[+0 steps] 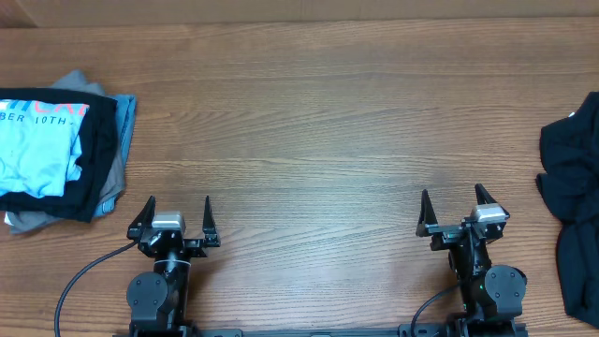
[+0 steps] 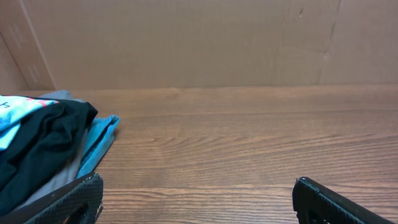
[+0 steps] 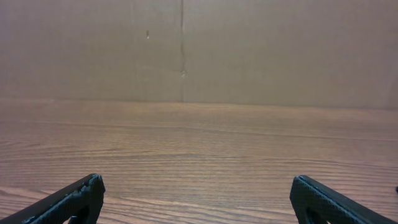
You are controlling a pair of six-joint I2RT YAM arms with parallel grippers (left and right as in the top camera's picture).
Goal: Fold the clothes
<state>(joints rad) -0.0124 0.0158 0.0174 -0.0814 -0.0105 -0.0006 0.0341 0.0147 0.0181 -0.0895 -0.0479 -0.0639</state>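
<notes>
Clothes [image 1: 576, 168] look limp and light, so pinch a hem edge; left pincer [image 1: 178, 201] and right pincer [image 1: 452, 192] gape empty.

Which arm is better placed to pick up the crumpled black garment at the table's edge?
The right. The crumpled black garment lies on the robot's right, close to the right gripper, which is open and empty. The left gripper, also open, sits far across, next to the folded stack.
</notes>
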